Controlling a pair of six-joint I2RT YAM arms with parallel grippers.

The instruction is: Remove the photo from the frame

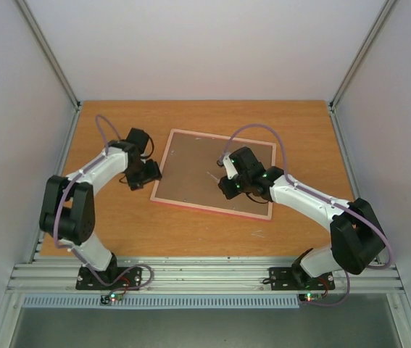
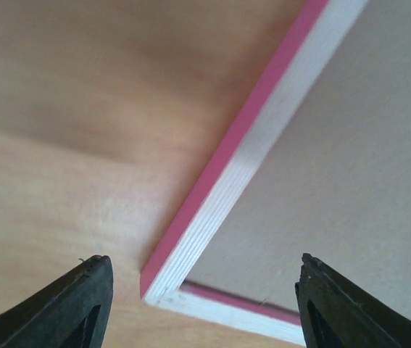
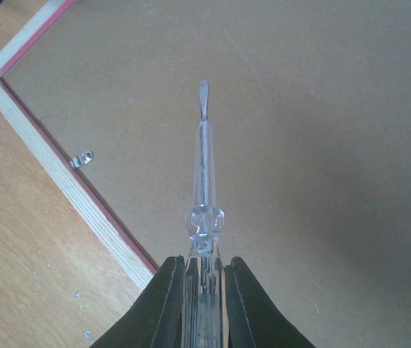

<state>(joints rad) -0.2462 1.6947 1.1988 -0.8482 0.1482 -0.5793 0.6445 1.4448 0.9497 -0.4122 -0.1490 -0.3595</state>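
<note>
Two grippers: right gripper (image 3: 204, 264) clamps a screwdriver (image 3: 202, 145) over the face-down frame (image 1: 212, 208), centre (backboard (image 1: 191, 167) up, likely to pry its clip (image 3: 82, 159)); left gripper (image 2: 201, 259) gapes empty at its corner.

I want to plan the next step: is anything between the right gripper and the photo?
Yes. The frame lies back up, and its brown backing board fills the whole opening under the right gripper, which holds a screwdriver. A small metal tab sits at the rim. The photo itself does not show.

White-and-black arms (image 1: 96, 168), lilac cables (image 1: 259, 126)
</note>
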